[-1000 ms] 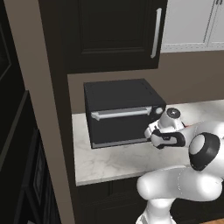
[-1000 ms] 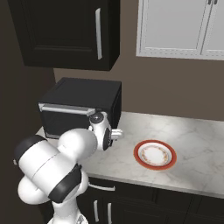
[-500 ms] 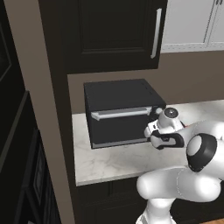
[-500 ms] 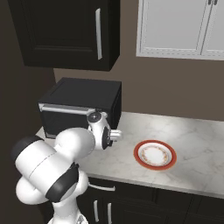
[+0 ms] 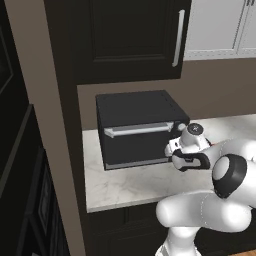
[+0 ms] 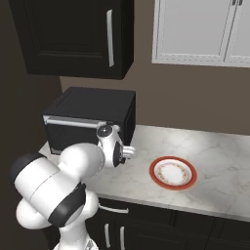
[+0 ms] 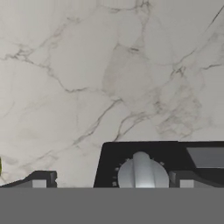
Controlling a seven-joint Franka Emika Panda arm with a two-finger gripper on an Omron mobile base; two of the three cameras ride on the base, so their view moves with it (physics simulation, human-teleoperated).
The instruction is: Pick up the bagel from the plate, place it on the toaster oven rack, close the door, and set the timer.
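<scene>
With the door shut and the plate bare, the bagel is probably sitting inside the toaster oven. The gripper is hovering wide open and empty, straddling the timer knob; it should be centring squarely before pinching.

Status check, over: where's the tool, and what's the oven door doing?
Tool open, empty, by oven's knob. Door shut. Plate bare. Nothing blocking.

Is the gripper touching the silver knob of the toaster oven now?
Touching. In the hand view the open gripper frames the knob, with dark panel showing between the knob and only the left fingertip.
</scene>
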